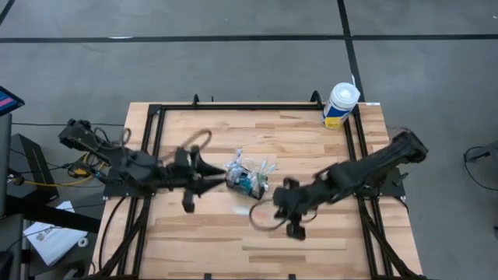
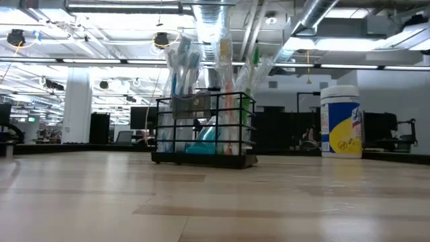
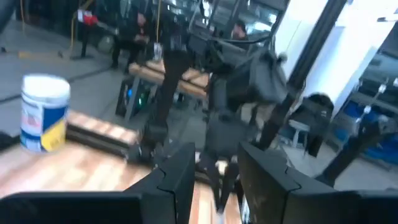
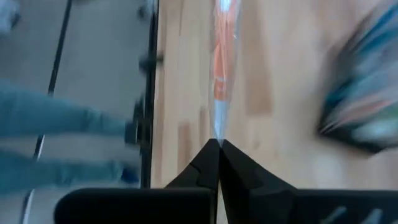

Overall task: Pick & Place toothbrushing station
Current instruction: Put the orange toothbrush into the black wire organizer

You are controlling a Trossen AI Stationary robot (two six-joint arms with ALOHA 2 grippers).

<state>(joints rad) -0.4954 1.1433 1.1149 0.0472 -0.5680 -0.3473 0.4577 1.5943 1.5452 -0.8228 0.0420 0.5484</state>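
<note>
High view: caddy (image 1: pixel 247 180) between both fingers (image 1: pixel 212 180)

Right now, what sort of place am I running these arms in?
Probably a robotics lab in an open industrial or office hall. A butcher-block table in a black frame stands on grey concrete floor; exposed ducts run overhead, and dark workstations fill the background.

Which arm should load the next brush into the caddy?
Right. The right gripper is shut on a wrapped orange toothbrush beside the caddy; the left gripper seems to hold nothing.
</note>
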